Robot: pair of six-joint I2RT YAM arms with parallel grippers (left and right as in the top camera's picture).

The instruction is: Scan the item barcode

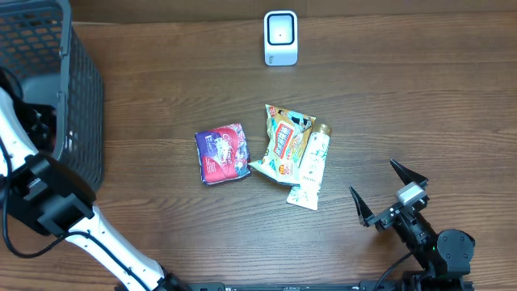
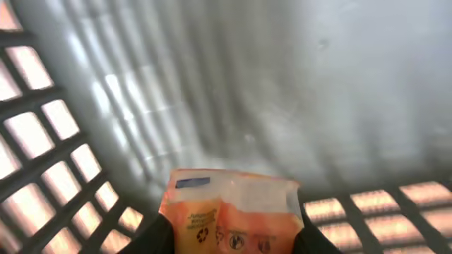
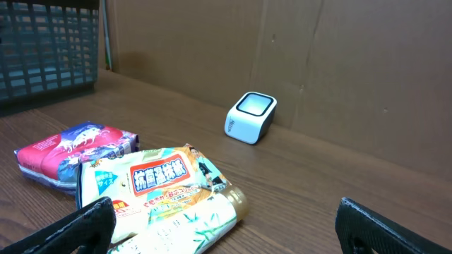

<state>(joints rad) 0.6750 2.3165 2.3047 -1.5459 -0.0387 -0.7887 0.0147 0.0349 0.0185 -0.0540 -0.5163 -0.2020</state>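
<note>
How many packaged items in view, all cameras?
4. Three on the table: purple packet left, yellow packet middle, white-green packet right, overlapping the yellow one. One orange packet inside the basket, between the left gripper jaws. More may be hidden in the basket.

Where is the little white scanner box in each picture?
Overhead: the scanner stands at top centre.
Left wrist: not in it; only an orange packet inside the basket.
Right wrist: the scanner sits near the middle.
Shared landmark: the dark basket, left in overhead, top left in right wrist.
</note>
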